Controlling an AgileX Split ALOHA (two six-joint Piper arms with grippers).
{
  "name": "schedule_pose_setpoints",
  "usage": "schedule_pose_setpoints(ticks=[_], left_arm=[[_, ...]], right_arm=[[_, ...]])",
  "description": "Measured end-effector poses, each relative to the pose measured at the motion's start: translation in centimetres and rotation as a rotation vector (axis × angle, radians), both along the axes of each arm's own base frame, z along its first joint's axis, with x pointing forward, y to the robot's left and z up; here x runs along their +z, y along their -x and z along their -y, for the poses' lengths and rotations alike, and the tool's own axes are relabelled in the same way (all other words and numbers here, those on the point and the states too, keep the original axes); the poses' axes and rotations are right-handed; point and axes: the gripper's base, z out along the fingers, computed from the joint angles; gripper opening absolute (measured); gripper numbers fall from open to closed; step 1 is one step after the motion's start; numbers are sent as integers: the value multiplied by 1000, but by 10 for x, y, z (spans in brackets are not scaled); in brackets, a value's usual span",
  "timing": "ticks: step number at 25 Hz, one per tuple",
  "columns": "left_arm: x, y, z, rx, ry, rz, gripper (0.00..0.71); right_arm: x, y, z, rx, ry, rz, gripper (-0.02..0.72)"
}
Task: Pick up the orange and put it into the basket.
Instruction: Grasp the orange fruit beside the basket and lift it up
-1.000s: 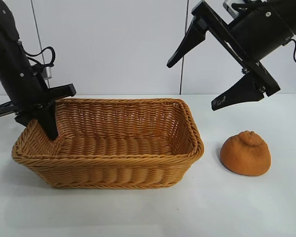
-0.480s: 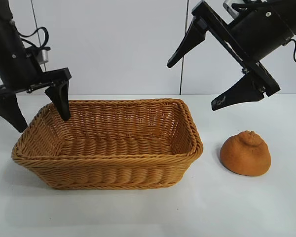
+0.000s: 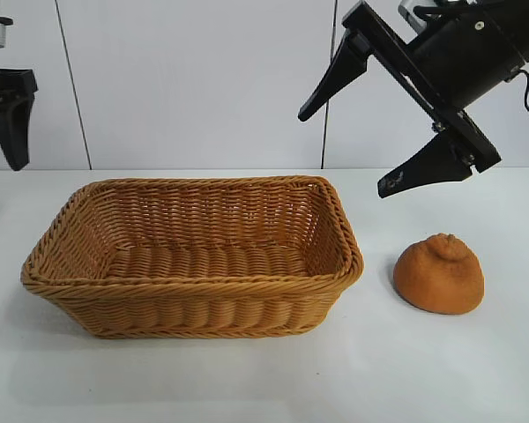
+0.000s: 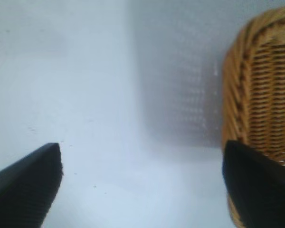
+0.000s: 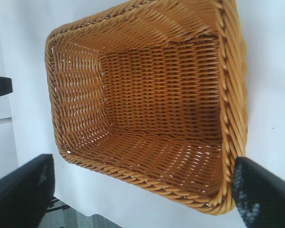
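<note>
Right now the orange (image 3: 439, 273) sits on the white bench (image 3: 247, 379), at about three o'clock from the basket (image 3: 194, 256) and a little apart from its right end, touching nothing else. It is a dull orange-brown lump, dome-shaped, with rough matte skin and a puckered knob on top, and it is much smaller than the basket. The basket is tan woven wicker, rectangular, with flared sides and a braided rim; both the exterior and right wrist views show only bare weave inside it. The right claw (image 3: 348, 150) hangs in the air at roughly twelve o'clock from the orange, its fingers spread wide and grasping nothing. The left claw (image 4: 142, 185) is up at ten o'clock from the basket, beyond its left end, released and holding nothing.
</note>
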Motion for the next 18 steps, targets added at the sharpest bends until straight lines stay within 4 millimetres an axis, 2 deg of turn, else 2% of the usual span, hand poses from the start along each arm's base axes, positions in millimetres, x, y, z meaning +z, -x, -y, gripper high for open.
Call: schedule_pose_setpoints(ticks=[4, 7, 13, 18], left_arm=[[18, 15, -1, 0, -4, 30, 651], [32, 38, -1, -1, -3, 41, 651], [54, 106, -1, -1, -2, 59, 651], [58, 170, -2, -1, -4, 75, 651]], right_arm=[[0, 0, 0, 4, 1, -3, 694], [0, 0, 0, 5, 2, -3, 694], [0, 1, 0, 6, 2, -4, 694], [0, 1, 0, 11, 0, -10, 694]])
